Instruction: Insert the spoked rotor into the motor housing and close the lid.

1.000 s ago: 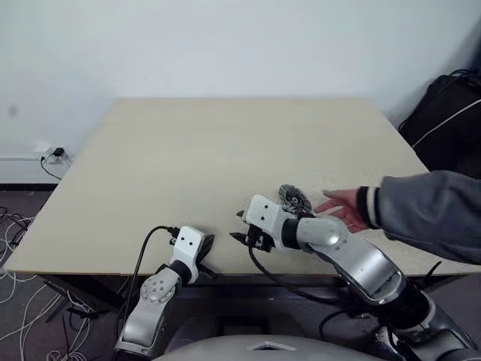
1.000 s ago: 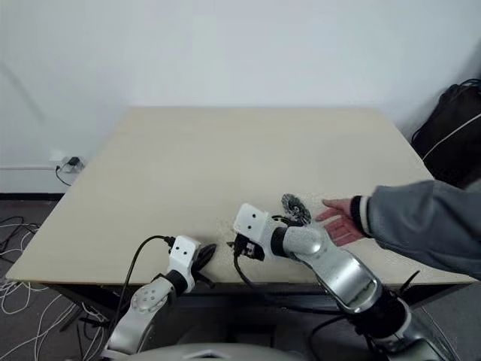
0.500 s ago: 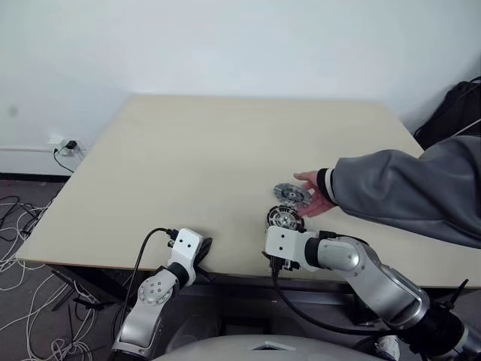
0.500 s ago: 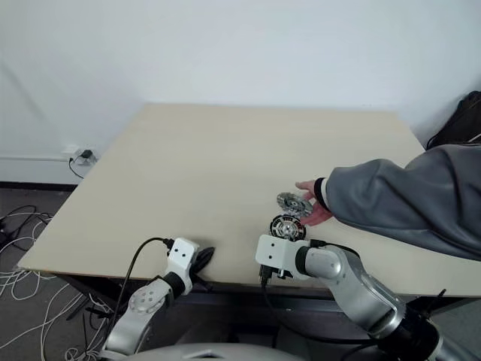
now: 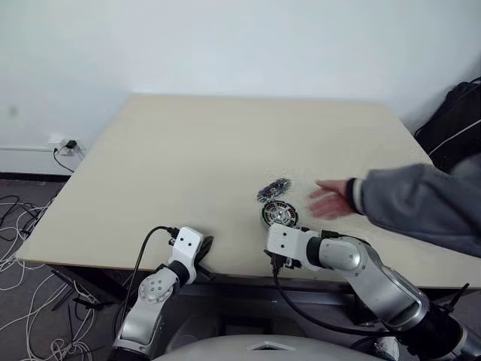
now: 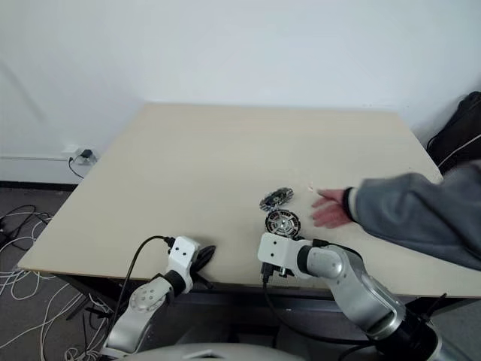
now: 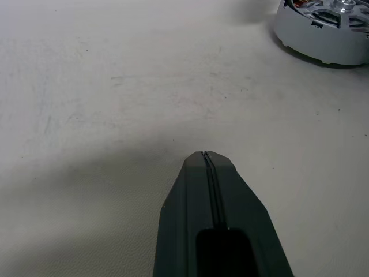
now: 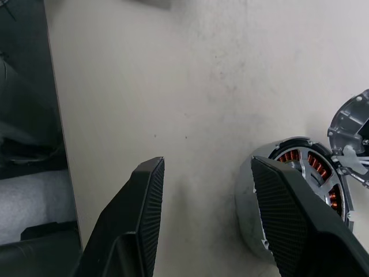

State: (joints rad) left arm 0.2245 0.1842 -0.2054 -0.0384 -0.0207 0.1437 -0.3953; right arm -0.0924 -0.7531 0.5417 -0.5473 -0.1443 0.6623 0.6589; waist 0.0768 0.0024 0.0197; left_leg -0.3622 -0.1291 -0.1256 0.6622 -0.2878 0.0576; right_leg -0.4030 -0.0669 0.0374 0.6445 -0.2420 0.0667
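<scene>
On the pale wooden bench (image 5: 188,150), near its front edge, sits the small round metal motor housing (image 5: 279,214) with coppery windings inside. Just behind it, at about 11 o'clock, a small dark-rimmed wheel leans on its edge; it looks like the motor's open lid, though it is blurry. A person's hand (image 5: 331,200) in a grey sleeve is at 3 o'clock from both parts, near them but not touching. The right gripper (image 8: 207,219) hangs just in front of the housing with its black fingers apart and nothing between them. The left gripper (image 7: 207,164) rests low with its fingers pressed together, well apart from the housing. I think the spoked rotor is already in the housing. Next, a gripper must close the lid onto the housing. No writing can be read.
</scene>
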